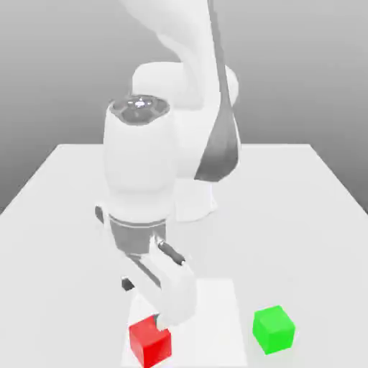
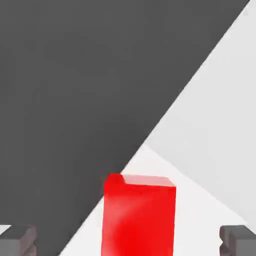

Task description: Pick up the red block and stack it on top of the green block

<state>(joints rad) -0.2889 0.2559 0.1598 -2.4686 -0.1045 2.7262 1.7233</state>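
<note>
Standing open, the jaws (image 2: pixel 128 242) hover by 1 red block (image 1: pixel 150 342) on a pale tabletop (image 1: pixel 302 215) beneath grey surroundings.

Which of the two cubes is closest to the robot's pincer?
The red cube: it sits right by the pincer, between its open, wide-set jaws. The green cube stands apart, over toward the exterior view's right.

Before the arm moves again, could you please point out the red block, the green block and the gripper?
Red block (image 1: pixel 151 343): exterior view, its front side.
Green block (image 1: pixel 274 332): exterior view, its front side.
Gripper (image 2: pixel 128 241): hand view, midway between its open fingertips.
</note>
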